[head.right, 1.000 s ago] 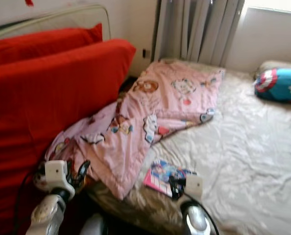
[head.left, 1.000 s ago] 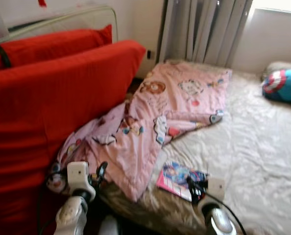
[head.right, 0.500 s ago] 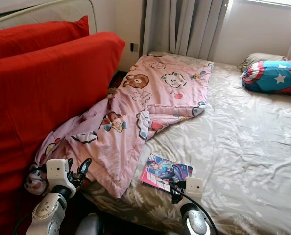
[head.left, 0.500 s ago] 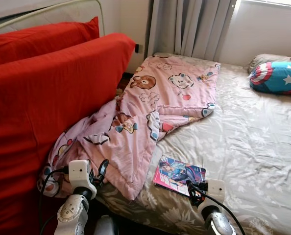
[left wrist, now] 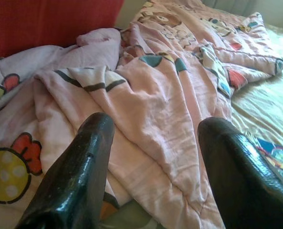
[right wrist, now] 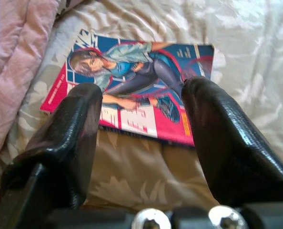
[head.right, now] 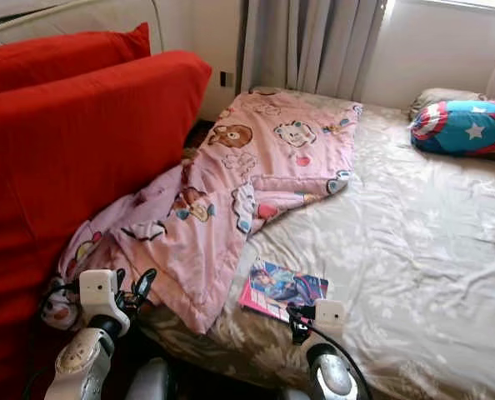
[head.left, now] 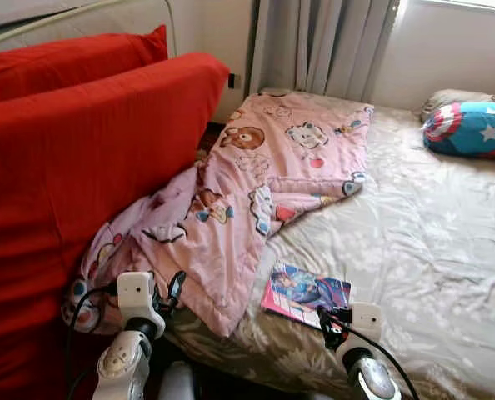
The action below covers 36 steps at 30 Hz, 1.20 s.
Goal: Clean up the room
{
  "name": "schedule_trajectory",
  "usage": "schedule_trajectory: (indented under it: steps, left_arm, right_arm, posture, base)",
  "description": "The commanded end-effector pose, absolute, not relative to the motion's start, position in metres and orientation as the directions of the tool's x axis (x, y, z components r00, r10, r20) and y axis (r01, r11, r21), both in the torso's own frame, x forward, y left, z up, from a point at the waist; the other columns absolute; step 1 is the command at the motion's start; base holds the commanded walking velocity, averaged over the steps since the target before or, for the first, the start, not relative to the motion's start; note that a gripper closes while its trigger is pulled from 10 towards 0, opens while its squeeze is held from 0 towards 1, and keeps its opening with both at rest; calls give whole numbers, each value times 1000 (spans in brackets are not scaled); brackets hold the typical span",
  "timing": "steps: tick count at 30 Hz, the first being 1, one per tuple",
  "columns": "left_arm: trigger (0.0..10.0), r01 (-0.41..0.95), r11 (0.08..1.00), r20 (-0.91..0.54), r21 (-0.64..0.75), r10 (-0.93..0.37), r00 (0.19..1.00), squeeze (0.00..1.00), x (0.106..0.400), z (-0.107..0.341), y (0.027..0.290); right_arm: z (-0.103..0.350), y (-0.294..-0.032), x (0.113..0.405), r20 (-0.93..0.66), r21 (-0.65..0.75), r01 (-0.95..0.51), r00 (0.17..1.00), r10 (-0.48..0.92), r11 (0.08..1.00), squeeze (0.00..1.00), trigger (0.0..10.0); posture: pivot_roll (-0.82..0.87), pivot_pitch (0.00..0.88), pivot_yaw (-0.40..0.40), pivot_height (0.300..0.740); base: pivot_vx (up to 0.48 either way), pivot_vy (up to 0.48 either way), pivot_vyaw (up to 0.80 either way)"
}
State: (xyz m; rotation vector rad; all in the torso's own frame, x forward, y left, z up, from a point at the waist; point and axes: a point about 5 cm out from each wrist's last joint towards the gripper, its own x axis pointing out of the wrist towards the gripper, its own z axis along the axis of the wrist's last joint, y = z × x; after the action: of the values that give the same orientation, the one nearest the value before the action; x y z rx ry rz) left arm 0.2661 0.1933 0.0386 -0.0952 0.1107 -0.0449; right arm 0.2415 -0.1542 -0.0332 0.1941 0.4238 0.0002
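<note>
magazine just beyond right claw

Most open room lies over the bed in the right half of the frame: bare beige sheet from the lower right up toward the window wall, with only the blue star-printed pillow in the upper right corner. The left half is closed off by the red cushions, a tall wall from top left down to the lower left. A pink blanket spills in a rumpled ridge from the upper centre to the lower left, leaning against the cushions. A magazine lies flat on the sheet at lower centre, just beside the blanket's edge. Curtains hang at the top centre behind the bed.
</note>
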Motion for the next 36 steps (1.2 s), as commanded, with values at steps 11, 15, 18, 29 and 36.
schedule_trajectory:
  steps: [11, 15, 18, 29, 36]
  left_arm:
    - [10000, 49, 995, -113, -90, -59, 992, 0, 266, 39, 191]
    - [10000, 51, 995, -112, -90, -61, 992, 0, 266, 40, 191]
    - [10000, 52, 995, -111, -90, -62, 992, 0, 267, 40, 191]
    - [10000, 63, 994, -109, -90, -73, 991, 0, 269, 40, 189]
    - [10000, 68, 994, -114, -89, -77, 990, 0, 268, 40, 188]
  right_arm:
    - [-33, -155, 242, -398, 201, 35, 916, 48, 979, 0, 10000]
    - [-33, -153, 242, -402, 205, 24, 914, 61, 978, 0, 10000]
    - [-33, -152, 242, -401, 206, 17, 914, 68, 978, 0, 10000]
    - [-30, -144, 244, -374, 199, -26, 922, 100, 980, 0, 10000]
    - [-29, -145, 245, -374, 200, -17, 923, 92, 980, 0, 10000]
  posture:
    - [23, 23, -64, 606]
    - [24, 23, -63, 606]
    - [23, 19, -62, 606]
    - [24, 9, -60, 606]
    - [24, 17, -59, 606]
  base:
    - [0, 0, 0]
    - [0, 0, 0]
    - [0, 0, 0]
    - [0, 0, 457]
    - [176, 0, 0]
